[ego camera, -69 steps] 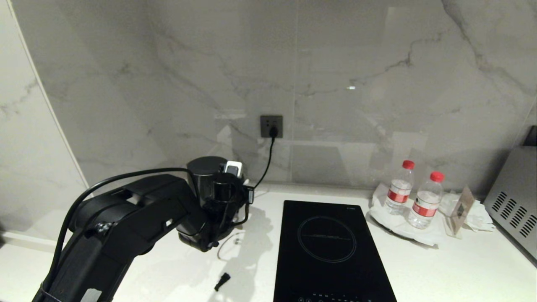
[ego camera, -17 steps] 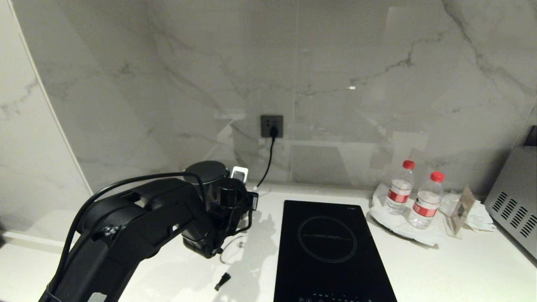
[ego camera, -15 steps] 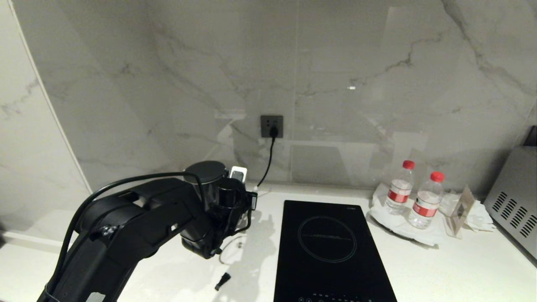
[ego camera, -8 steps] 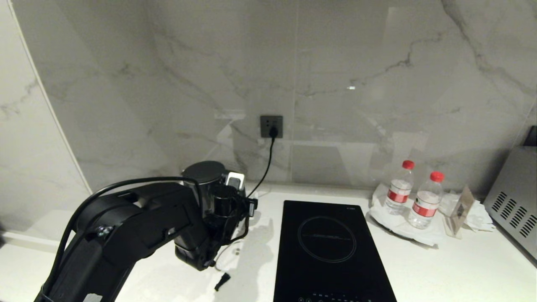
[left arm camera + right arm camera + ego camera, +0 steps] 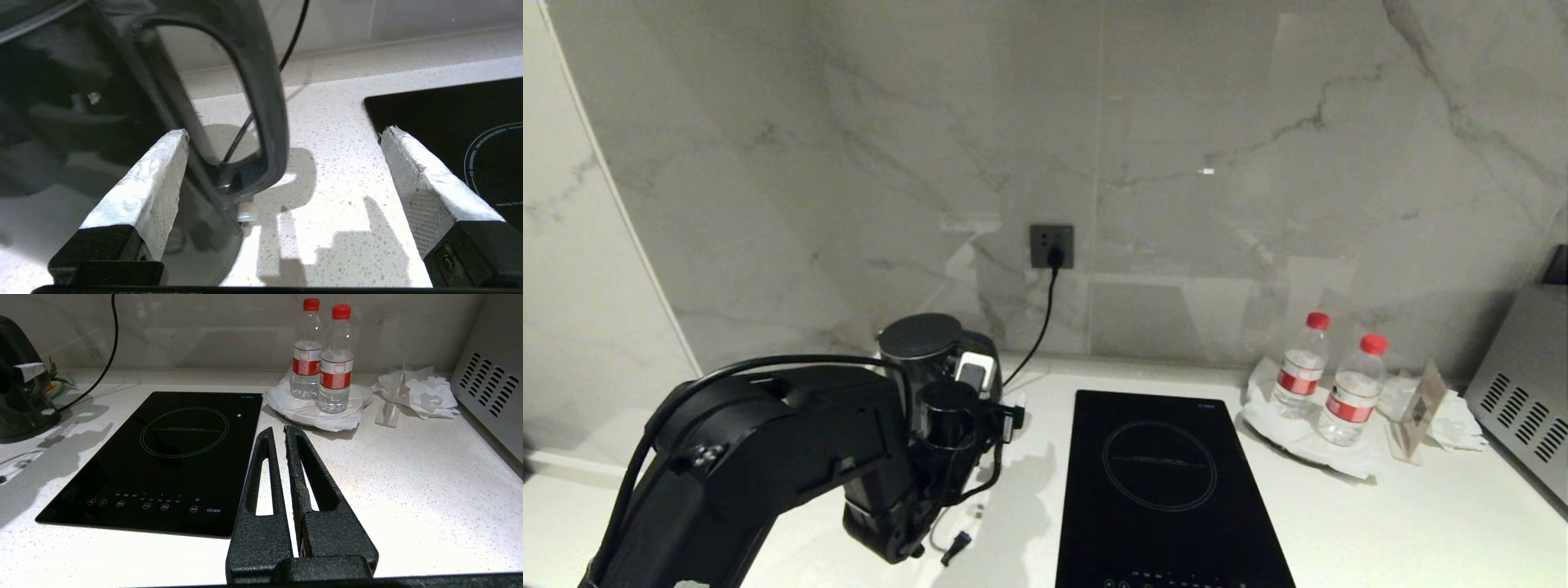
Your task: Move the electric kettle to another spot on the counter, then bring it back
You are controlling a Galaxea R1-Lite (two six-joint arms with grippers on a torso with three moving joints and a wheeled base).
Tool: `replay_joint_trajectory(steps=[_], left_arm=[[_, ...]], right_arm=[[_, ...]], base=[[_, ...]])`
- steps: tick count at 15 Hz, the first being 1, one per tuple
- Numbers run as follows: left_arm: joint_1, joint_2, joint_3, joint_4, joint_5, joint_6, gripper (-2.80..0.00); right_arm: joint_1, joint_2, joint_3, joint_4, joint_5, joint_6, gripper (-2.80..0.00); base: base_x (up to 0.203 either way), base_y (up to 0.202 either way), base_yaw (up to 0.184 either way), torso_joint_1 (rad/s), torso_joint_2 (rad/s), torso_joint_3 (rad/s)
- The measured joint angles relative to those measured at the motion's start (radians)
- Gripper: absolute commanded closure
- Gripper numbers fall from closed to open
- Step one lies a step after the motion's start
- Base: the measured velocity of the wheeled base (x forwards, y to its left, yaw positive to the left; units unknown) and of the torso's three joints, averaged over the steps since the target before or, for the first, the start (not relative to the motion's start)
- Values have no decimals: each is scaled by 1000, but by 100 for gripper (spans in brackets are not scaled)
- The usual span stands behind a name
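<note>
The glossy black electric kettle stands upright on the white speckled counter, at the back left by the wall. My left gripper is open beside the kettle's loop handle. In the left wrist view the handle stands between the two white padded fingers, close to one pad and touching neither. The kettle's body fills the space past that pad. My right gripper is shut on nothing and hangs over the counter beside the hob.
A black glass induction hob lies mid-counter. Two red-capped water bottles stand on a white plate at the back right, beside crumpled tissue. A vented grey appliance is at far right. A black cord runs from the wall socket toward the kettle.
The left gripper's jaws have spread wide off the kettle handle, and the left arm has drawn back and down toward the counter's front. The kettle stays standing in place.
</note>
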Motion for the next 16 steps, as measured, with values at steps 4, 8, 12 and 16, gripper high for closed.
replay_joint_trajectory(steps=[4, 8, 12, 16], left_arm=[[-11, -30, 71, -42, -3, -4, -280], [-35, -54, 137, -89, -5, -8, -280], [-40, -52, 188, -132, -9, -10, -280], [-41, -53, 201, -132, -8, -10, 0]], right_arm=[[0, 0, 0, 0, 0, 1, 0], [0, 0, 0, 0, 0, 0, 0], [0, 0, 0, 0, 0, 1, 0], [0, 0, 0, 0, 0, 1, 0]], base=[[0, 0, 0, 0, 0, 0], [0, 0, 0, 0, 0, 0], [0, 0, 0, 0, 0, 0], [0, 0, 0, 0, 0, 0]])
